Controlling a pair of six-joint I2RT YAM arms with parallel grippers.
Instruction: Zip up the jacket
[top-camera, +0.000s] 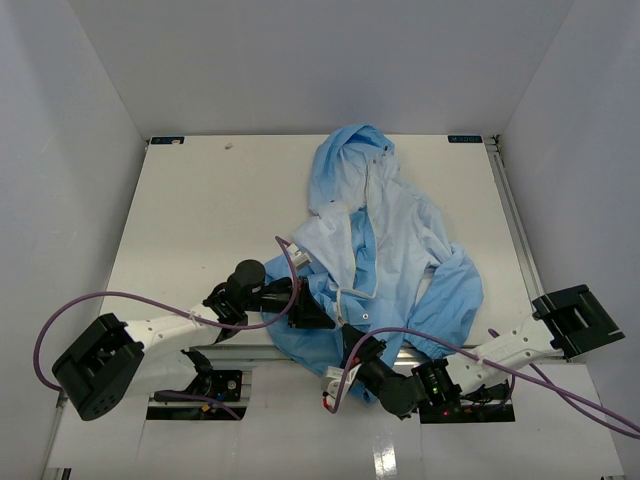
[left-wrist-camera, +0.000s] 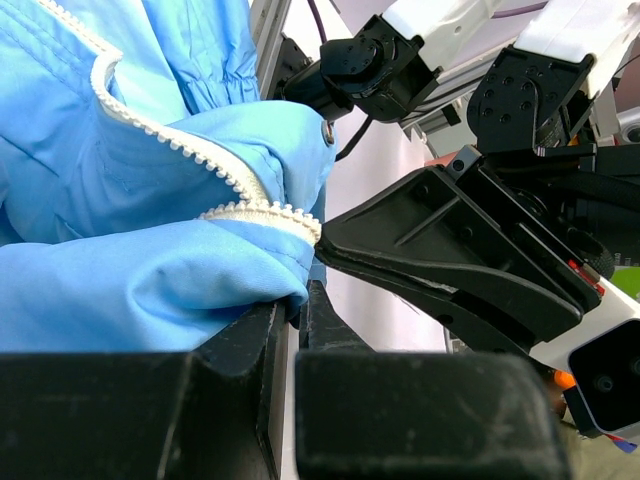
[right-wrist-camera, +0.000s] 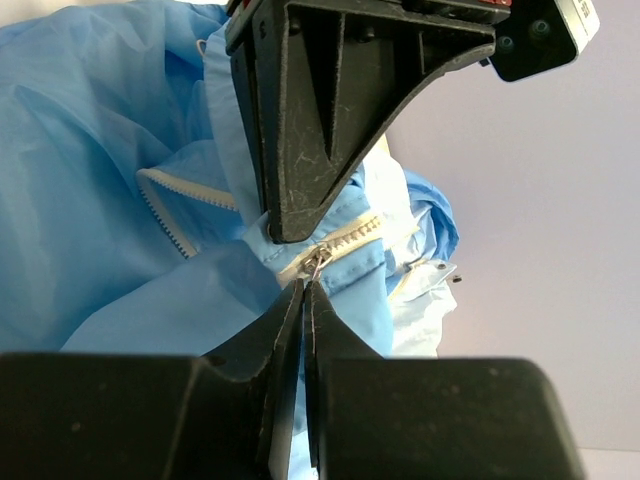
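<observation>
Nearest, at the front edge of the table (top-camera: 190, 200), the right gripper (right-wrist-camera: 305, 288) has its jaws pressed together, seemingly nipping the small metal zipper pull (right-wrist-camera: 316, 262) at the hem. Just beyond, the left gripper (left-wrist-camera: 298, 300) pinches hem fabric beside the zipper teeth (left-wrist-camera: 190, 150), jaws narrow. The jacket (top-camera: 390, 230) lies rumpled up the table, hood farthest. Zipping looks barely begun; next, draw the pull toward the hood against a taut hem.

Overhead plus wrist close-ups, jacket (top-camera: 400, 225) shared
</observation>
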